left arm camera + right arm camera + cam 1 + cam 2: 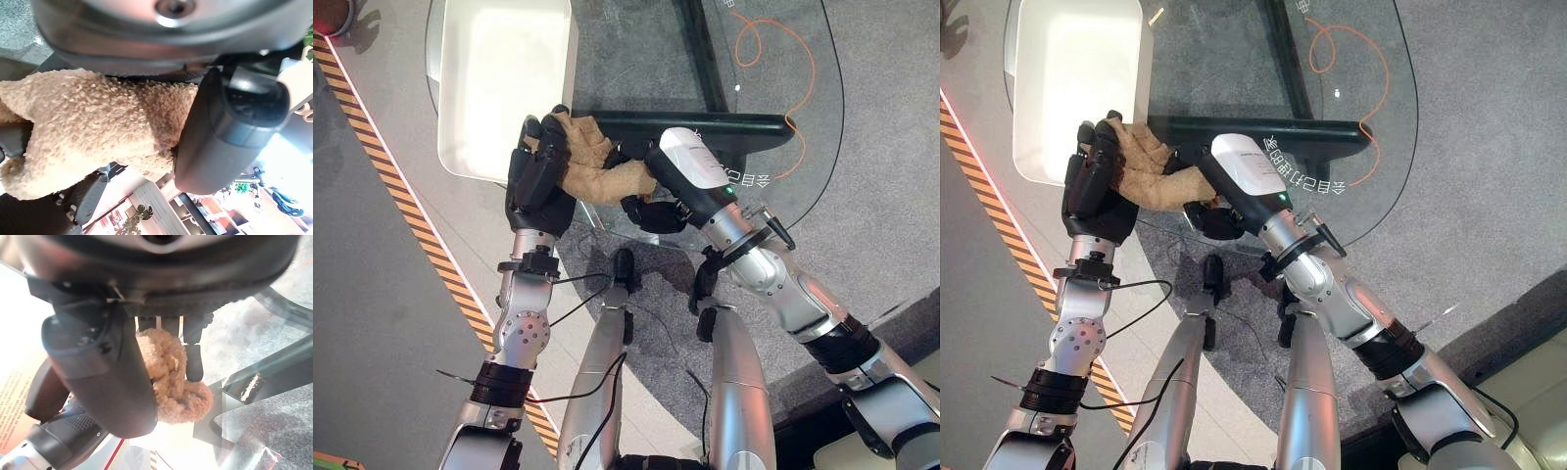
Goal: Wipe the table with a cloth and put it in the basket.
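Observation:
A tan fluffy cloth is bunched up between my two hands, well above the near edge of the round glass table. My left hand has its fingers curled over the cloth's left end, and its thumb presses into the pile of the cloth. My right hand grips the right end, where the thumb and fingers close round the cloth. The white basket stands at the table's left end, just beyond my left hand.
A dark bar of the table's frame runs under the glass right behind my hands. An orange line is printed on the glass. A black-and-orange striped tape line crosses the floor to the left.

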### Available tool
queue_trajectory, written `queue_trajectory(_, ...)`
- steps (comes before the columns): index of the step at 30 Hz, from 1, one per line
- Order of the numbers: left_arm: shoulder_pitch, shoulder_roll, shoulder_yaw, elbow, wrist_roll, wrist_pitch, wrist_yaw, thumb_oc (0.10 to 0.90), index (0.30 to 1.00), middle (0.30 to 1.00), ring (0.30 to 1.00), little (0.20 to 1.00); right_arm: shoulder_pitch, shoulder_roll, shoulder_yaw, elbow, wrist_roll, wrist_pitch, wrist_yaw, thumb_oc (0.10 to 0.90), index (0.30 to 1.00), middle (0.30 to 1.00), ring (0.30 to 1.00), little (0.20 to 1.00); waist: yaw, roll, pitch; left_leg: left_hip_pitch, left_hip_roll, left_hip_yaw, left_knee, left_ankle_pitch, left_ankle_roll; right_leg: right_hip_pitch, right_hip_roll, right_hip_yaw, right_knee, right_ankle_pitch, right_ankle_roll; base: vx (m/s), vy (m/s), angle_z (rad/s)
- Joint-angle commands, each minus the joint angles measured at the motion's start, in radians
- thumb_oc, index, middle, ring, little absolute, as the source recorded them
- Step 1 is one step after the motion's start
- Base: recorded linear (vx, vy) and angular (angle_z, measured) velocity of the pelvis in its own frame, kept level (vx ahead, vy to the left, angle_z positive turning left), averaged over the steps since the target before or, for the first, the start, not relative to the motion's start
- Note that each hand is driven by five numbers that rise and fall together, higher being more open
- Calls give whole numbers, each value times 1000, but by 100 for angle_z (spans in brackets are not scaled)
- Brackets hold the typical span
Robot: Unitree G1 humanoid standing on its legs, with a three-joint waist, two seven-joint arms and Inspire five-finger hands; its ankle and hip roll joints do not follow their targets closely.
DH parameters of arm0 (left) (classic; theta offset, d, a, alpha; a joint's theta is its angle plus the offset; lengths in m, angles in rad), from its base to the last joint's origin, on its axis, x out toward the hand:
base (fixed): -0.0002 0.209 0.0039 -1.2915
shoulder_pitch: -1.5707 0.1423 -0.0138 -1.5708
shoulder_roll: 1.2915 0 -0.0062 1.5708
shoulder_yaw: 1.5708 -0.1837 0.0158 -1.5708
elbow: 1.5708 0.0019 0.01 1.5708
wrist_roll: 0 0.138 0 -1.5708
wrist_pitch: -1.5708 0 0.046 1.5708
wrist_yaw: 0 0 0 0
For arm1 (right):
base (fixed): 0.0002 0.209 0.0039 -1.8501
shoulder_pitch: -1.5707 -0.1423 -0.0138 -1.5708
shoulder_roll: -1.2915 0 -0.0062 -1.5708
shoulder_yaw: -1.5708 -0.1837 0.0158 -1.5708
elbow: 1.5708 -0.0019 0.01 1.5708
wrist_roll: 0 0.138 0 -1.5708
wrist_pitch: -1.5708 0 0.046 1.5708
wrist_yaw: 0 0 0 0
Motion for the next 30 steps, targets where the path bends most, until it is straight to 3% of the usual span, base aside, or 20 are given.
queue_trajectory(1,-83,3,4,-221,43,-74,-67,100,300,300,300,200,-127,49,-20,-168,1,-85,-30,100,300,300,300,200,10,-3,-29,35,-87,70,49,-98,61,41,63,-36,-95,18,17,0,0,0)
queue_trajectory(6,-81,-2,2,-225,44,-73,-70,100,300,300,300,200,-124,55,-19,-166,-5,-88,-35,114,312,312,312,214,10,-2,-29,34,-89,70,50,-98,62,40,63,-35,-97,19,18,0,0,0)
queue_trajectory(9,-81,-6,2,-223,44,-72,-74,100,300,300,300,200,-127,56,-19,-164,-1,-86,-36,273,448,448,448,373,10,-3,-29,34,-89,71,50,-99,62,40,64,-35,-97,19,17,0,0,0)
queue_trajectory(10,-82,-7,3,-224,44,-72,-71,100,300,300,300,200,-127,55,-19,-163,5,-85,-41,616,742,742,742,716,9,-3,-29,36,-88,71,48,-99,61,42,64,-35,-99,19,17,0,0,0)
queue_trajectory(11,-82,-8,3,-225,44,-72,-71,100,300,300,300,200,-126,57,-20,-161,9,-86,-41,800,900,900,900,900,9,-3,-29,37,-89,71,48,-99,61,43,64,-35,-99,19,17,0,0,0)
queue_trajectory(30,-76,-27,23,-233,41,-134,-27,100,300,300,300,200,-98,79,-50,-164,-3,-97,-67,800,900,900,900,900,7,-5,-29,40,-91,70,47,-100,63,44,67,-33,-97,19,17,0,0,0)
